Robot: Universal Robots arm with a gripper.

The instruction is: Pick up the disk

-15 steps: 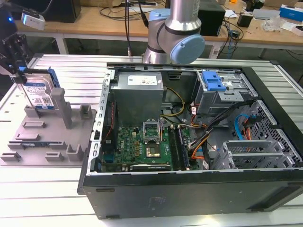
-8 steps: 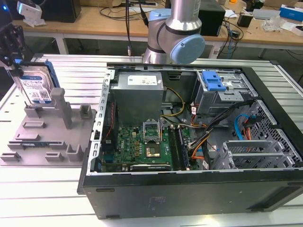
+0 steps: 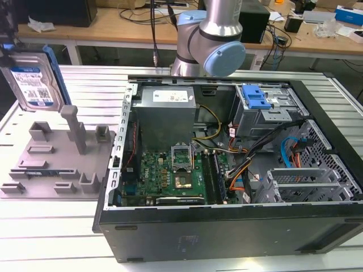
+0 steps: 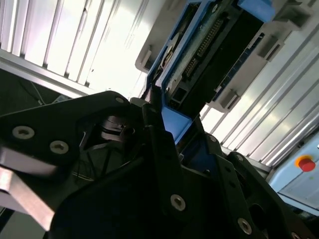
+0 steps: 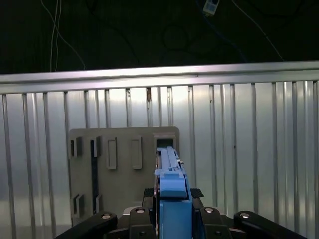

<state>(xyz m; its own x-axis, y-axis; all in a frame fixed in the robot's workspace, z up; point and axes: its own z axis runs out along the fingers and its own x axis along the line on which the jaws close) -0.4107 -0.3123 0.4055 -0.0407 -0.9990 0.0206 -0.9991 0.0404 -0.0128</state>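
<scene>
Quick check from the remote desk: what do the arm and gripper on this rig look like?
The arm has silver-grey metal tube segments and a round pale-blue joint cap. In both wrist views the gripper is matte black with angular linkages and silver screw heads; its fingers are black too.

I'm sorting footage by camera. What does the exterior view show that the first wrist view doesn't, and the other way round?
Exterior view alone: the open computer case, the robot arm, and the disk's printed label, with the disk raised above the grey fixture plate. First wrist view alone: the tool closed on the disk's blue rail, seen edge-on, looking down. Both share: the disk, the plate, and the slatted metal table.
</scene>
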